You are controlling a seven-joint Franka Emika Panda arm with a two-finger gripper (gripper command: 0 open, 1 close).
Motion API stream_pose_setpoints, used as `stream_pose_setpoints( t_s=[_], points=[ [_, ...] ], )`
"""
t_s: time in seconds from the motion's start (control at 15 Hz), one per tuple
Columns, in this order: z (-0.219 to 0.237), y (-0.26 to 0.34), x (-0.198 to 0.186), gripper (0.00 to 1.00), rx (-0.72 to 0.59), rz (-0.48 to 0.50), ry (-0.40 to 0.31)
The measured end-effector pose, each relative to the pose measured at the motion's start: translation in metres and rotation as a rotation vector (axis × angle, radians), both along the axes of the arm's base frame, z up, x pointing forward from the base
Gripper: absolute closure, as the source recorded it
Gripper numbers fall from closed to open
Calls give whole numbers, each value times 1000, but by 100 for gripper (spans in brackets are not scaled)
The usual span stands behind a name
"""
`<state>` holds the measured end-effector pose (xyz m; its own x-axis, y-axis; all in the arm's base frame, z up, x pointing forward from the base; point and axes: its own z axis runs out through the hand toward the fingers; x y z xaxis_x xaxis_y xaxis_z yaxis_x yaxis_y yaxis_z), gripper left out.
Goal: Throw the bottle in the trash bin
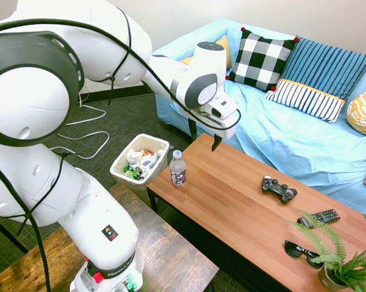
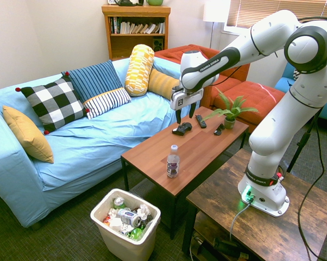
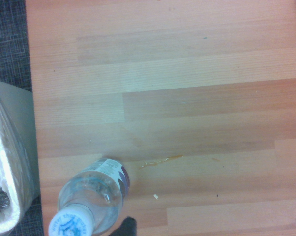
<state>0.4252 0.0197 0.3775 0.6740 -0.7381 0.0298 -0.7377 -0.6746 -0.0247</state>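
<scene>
The bottle [image 1: 178, 168] [image 2: 173, 161] stands upright near the end of the wooden coffee table [image 1: 231, 201], clear with a white cap and a purple-and-white label. On the floor just past that table end is the white trash bin [image 1: 155, 139] [image 2: 125, 244], holding cans and wrappers. My gripper [image 1: 214, 141] [image 2: 184, 113] hangs open above the table, higher than the bottle and off to its sofa side, with nothing between its fingers. The wrist view looks down on the bottle [image 3: 91, 196], with the bin's wall [image 3: 15, 128] beside it.
A game controller [image 1: 279, 188], a remote [image 1: 318, 217], sunglasses [image 1: 301, 251] and a potted fern [image 1: 341, 255] occupy the table's far half. A blue-covered sofa [image 1: 280, 128] with pillows runs along the table's long side.
</scene>
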Motion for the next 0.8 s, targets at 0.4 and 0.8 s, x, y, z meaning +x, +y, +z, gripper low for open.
stream_pose_setpoints(
  t_s=[0.4,0.8],
  points=[
    [-14,27,4,0,24,0,15],
    [-38,92,-4,0,3,11,33]
  ],
)
